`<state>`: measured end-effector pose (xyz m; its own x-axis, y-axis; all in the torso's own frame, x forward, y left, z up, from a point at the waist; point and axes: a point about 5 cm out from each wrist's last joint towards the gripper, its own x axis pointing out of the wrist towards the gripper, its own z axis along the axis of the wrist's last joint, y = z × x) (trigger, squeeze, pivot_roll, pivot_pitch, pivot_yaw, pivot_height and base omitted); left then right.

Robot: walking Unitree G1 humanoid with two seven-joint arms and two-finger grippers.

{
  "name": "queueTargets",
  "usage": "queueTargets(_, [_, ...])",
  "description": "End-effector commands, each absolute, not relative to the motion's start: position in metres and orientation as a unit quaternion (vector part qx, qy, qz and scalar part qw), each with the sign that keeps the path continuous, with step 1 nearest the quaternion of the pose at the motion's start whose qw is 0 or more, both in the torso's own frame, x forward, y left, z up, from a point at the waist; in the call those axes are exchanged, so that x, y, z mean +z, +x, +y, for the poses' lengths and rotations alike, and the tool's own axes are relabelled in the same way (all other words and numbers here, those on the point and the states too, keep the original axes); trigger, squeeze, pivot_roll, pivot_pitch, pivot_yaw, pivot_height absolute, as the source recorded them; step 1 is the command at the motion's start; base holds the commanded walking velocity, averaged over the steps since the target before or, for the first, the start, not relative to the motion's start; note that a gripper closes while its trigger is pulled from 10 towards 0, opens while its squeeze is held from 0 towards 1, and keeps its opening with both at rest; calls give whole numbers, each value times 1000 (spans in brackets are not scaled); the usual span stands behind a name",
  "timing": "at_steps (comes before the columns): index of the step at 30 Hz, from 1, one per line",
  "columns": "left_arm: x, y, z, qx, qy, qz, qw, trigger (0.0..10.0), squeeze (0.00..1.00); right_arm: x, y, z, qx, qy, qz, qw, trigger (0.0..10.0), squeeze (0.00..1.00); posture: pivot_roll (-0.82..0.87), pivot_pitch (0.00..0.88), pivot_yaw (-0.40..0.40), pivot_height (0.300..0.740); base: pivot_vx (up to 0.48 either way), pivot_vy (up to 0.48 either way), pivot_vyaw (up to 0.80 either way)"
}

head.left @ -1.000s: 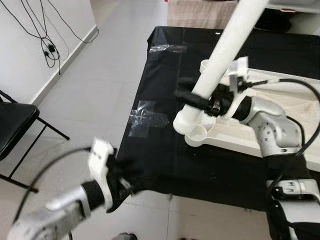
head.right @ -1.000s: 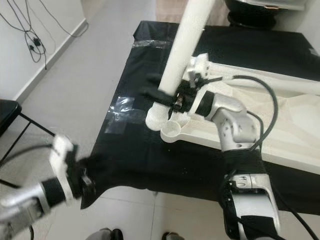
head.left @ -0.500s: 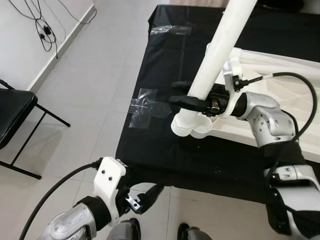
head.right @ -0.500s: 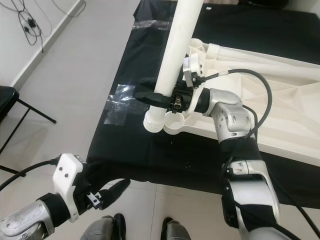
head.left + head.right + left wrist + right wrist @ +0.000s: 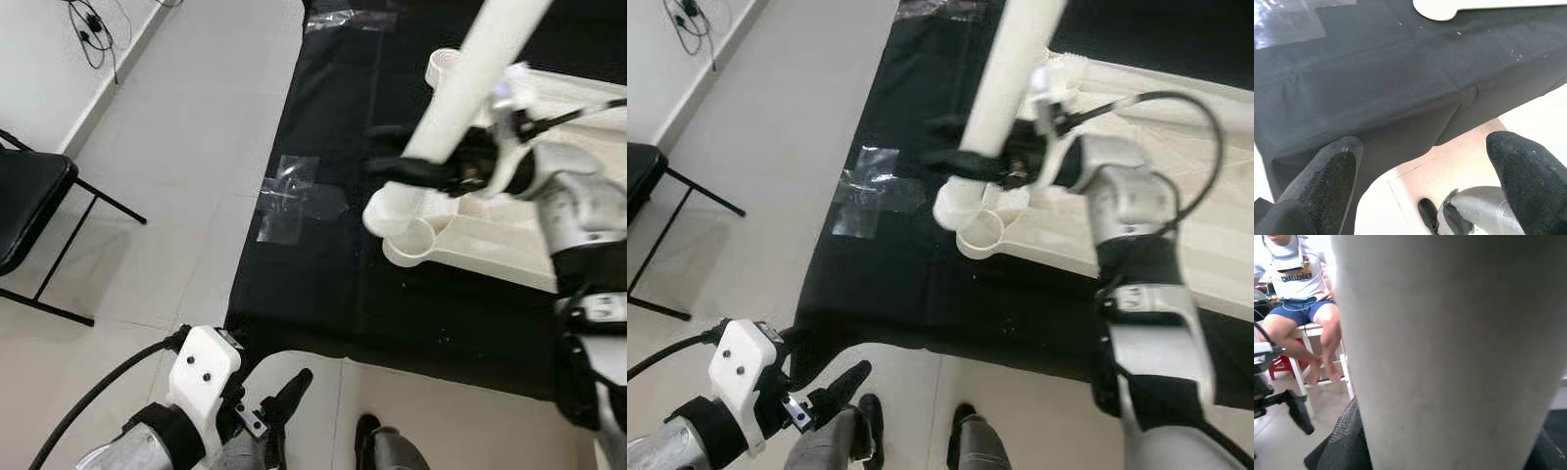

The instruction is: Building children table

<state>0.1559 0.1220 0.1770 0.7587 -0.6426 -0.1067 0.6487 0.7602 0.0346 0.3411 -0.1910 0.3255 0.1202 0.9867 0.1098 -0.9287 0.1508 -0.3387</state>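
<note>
The right gripper has its fingers clamped around a white leg, near the leg's lower end. The leg stands tilted over the near corner of the white tabletop, its ribbed foot just above a round socket there; whether foot and socket touch cannot be told. The tabletop lies on a black cloth, with a patch of clear tape on the cloth beside that corner. The left gripper hangs below the cloth's near edge, fingers spread and holding nothing. A black chair stands well apart from the cloth. A seated person shows beyond the leg.
</note>
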Motion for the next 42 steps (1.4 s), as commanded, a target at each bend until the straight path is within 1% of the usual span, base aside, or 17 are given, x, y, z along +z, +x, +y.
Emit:
queueTargets(1, [177, 150, 119, -356, 38, 45, 933, 10000, 0, 329, 338, -193, 657, -100, -156, 731, 10000, 0, 63, 424, 26, 740, 0, 0, 0])
queueTargets(5, [176, 149, 119, -352, 43, 41, 934, 10000, 0, 325, 333, -194, 678, -124, -133, 712, 10000, 0, 56, 413, 17, 740, 0, 0, 0])
queueTargets(7, [176, 150, 118, -351, 44, 40, 934, 10000, 0, 318, 330, -190, 690, -135, -117, 702, 10000, 0, 54, 413, 16, 740, 0, 0, 0])
queueTargets(8, [176, 150, 118, -351, 44, 40, 934, 10000, 0, 318, 330, -190, 690, -135, -117, 702, 10000, 0, 54, 413, 16, 740, 0, 0, 0])
queueTargets(10, [176, 150, 118, -351, 44, 38, 935, 10000, 0, 308, 328, -181, 703, -143, -100, 690, 10000, 0, 54, 415, 17, 740, 0, 0, 0])
queueTargets(11, [176, 150, 118, -351, 44, 38, 935, 10000, 0, 308, 328, -181, 703, -143, -100, 690, 10000, 0, 54, 415, 17, 740, 0, 0, 0])
queueTargets(13, [177, 152, 117, -350, 42, 37, 935, 10000, 0, 292, 330, -170, 710, -159, -85, 681, 10000, 0, 53, 415, 17, 740, 0, 0, 0])
queueTargets(15, [177, 153, 117, -350, 42, 35, 935, 10000, 0, 287, 331, -165, 711, -169, -80, 678, 10000, 0, 57, 413, 15, 740, 0, 0, 0])
queueTargets(16, [177, 153, 117, -350, 42, 35, 935, 10000, 0, 287, 331, -165, 711, -169, -80, 678, 10000, 0, 57, 413, 15, 740, 0, 0, 0])
queueTargets(19, [177, 154, 116, -349, 40, 32, 936, 10000, 0, 281, 335, -155, 708, -181, -81, 678, 10000, 0, 57, 414, 14, 740, 0, 0, 0])
queueTargets(23, [177, 154, 115, -349, 39, 29, 936, 10000, 0, 285, 339, -151, 698, -185, -86, 686, 10000, 0, 54, 416, 7, 740, 0, 0, 0])
queueTargets(25, [177, 154, 115, -349, 38, 28, 936, 10000, 0, 286, 340, -151, 697, -184, -87, 688, 10000, 0, 52, 417, 4, 740, 0, 0, 0])
queueTargets(30, [178, 154, 114, -350, 36, 26, 936, 10000, 0, 289, 344, -156, 696, -151, -82, 697, 10000, 0, 47, 421, -1, 740, 0, 0, 0])
queueTargets(33, [178, 154, 114, -351, 36, 26, 935, 10000, 0, 290, 345, -157, 696, -145, -82, 698, 10000, 0, 47, 421, -1, 740, 0, 0, 0])
queueTargets(36, [178, 153, 115, -351, 36, 25, 935, 10000, 0, 295, 350, -157, 693, -121, -91, 705, 10000, 0, 46, 422, -2, 740, 0, 0, 0])
queueTargets(42, [177, 152, 115, -351, 36, 24, 935, 10000, 0, 296, 354, -158, 691, -122, -89, 707, 10000, 0, 48, 425, -4, 740, 0, 0, 0])
